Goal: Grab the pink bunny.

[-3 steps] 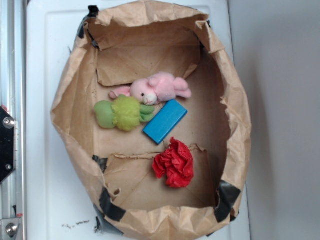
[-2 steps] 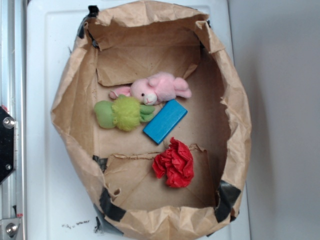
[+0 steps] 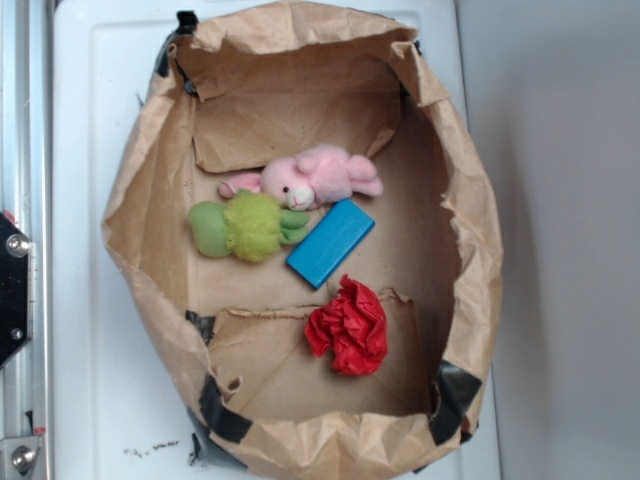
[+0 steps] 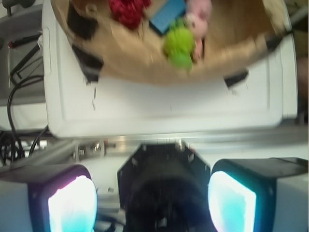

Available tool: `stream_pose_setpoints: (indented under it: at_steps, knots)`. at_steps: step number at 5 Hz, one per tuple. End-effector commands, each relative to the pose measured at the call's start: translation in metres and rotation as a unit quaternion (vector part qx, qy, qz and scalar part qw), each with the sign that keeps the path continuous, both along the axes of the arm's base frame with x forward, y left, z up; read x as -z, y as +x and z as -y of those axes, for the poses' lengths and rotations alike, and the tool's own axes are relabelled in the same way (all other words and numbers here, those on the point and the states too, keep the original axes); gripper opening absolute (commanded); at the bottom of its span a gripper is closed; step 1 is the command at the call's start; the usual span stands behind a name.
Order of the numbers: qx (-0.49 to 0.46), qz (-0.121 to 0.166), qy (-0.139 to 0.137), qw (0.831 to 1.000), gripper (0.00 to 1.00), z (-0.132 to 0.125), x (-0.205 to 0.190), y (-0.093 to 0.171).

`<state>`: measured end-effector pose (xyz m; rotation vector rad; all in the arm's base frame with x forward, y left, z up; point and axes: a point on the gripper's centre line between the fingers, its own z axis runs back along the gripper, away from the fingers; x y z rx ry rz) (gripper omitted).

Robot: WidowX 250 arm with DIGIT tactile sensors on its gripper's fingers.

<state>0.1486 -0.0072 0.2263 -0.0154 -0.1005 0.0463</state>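
Gripper (image 4: 152, 198) jaws spread and empty, well short of the paper bag (image 3: 470, 230); pink bunny (image 3: 312, 177) lies inside touching the lime-green plush (image 3: 245, 226) and blue block (image 3: 331, 242), so a sloppy descent likely snags those.

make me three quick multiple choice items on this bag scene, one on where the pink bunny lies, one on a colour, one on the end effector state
1. Where does the pink bunny lie?
A. on the white table outside the bag
B. inside the paper bag, beside the green plush
C. on top of the red paper ball

2. What colour is the block next to the bunny?
A. blue
B. yellow
C. black

3. How does the end effector stand?
A. shut on the bunny
B. shut on the block
C. open, holding nothing

Answers:
1 B, the exterior view shows it on the bag floor next to the green plush.
2 A, its top face is plainly blue.
3 C, in the wrist view the fingers stand wide apart, short of the bag.
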Motion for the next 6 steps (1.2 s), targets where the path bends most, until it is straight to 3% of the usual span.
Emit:
stream_pose_setpoints:
  at_steps: [1,3,4,6]
  knots:
    - [-0.009,0.03,0.013,0.999,1.0,-0.024,-0.003,0.048]
    - [0.007,0.029,0.048,0.998,1.0,-0.009,0.012,0.043]
    - [-0.021,0.01,0.056,0.998,1.0,-0.018,0.022,0.075]
    - [-0.021,0.01,0.056,0.998,1.0,-0.018,0.022,0.075]
